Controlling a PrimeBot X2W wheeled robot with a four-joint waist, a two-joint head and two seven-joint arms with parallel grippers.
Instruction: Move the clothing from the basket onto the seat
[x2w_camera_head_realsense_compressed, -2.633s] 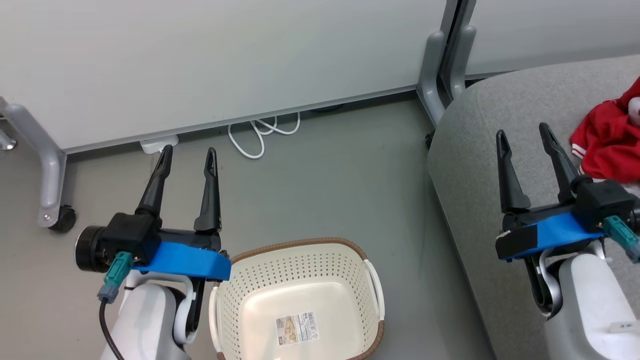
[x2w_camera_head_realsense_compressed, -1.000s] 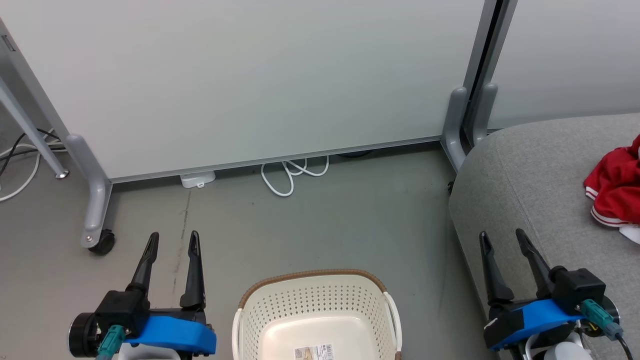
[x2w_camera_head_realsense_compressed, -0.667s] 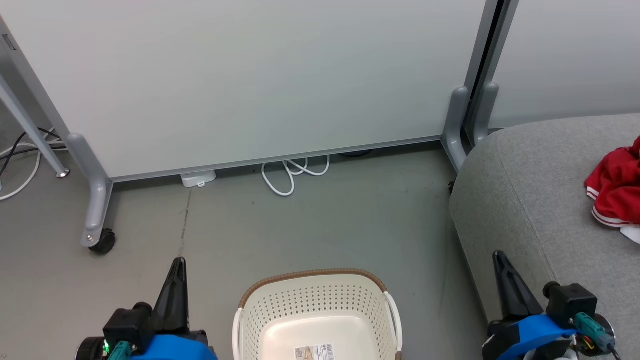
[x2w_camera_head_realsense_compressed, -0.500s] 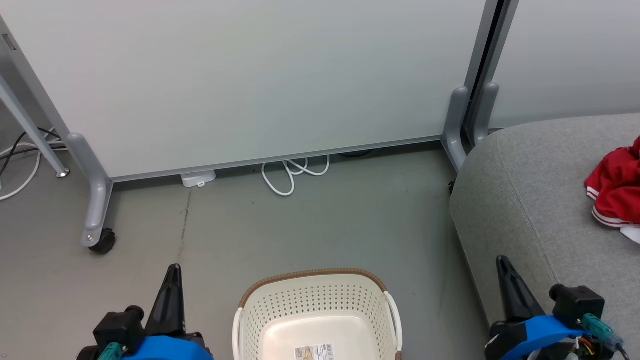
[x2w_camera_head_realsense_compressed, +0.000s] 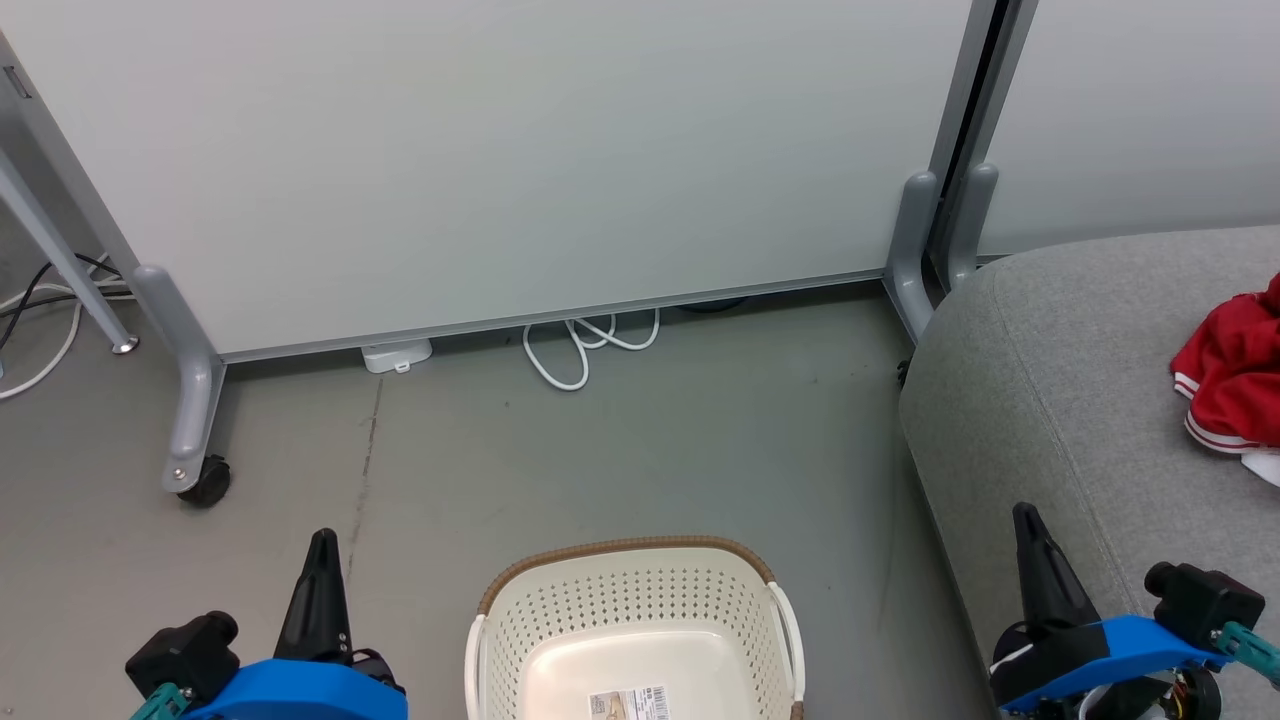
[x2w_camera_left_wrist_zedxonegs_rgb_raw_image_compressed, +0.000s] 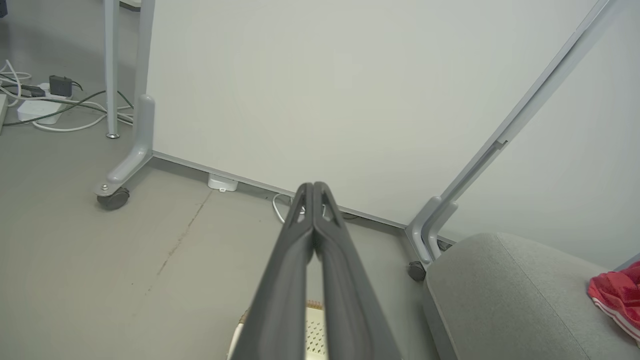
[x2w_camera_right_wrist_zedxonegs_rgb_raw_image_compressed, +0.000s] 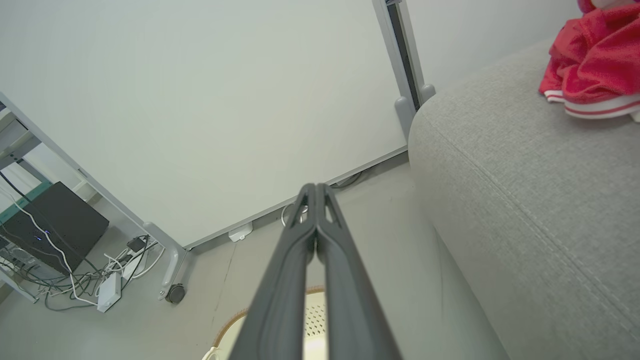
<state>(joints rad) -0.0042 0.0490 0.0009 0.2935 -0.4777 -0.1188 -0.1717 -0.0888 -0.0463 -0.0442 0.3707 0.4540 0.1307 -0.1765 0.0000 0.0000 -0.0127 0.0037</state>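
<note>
left claw (x2w_camera_head_realsense_compressed: 322, 545) and right claw (x2w_camera_head_realsense_compressed: 1025, 522) have snapped closed, empty.

Left end effector (x2w_camera_head_realsense_compressed: 322, 545) closed, empty; right end effector (x2w_camera_head_realsense_compressed: 1027, 520) likewise.

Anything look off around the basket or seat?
Nothing stands out. The basket sits upright on the floor, its label showing inside, and the red clothing lies crumpled on the seat. The left gripper and right gripper are shut, empty.

Black tapered fingers (x2w_camera_head_realsense_compressed: 322, 600) — blue wrist housings (x2w_camera_head_realsense_compressed: 300, 692), teal connectors (x2w_camera_head_realsense_compressed: 1245, 645).
</note>
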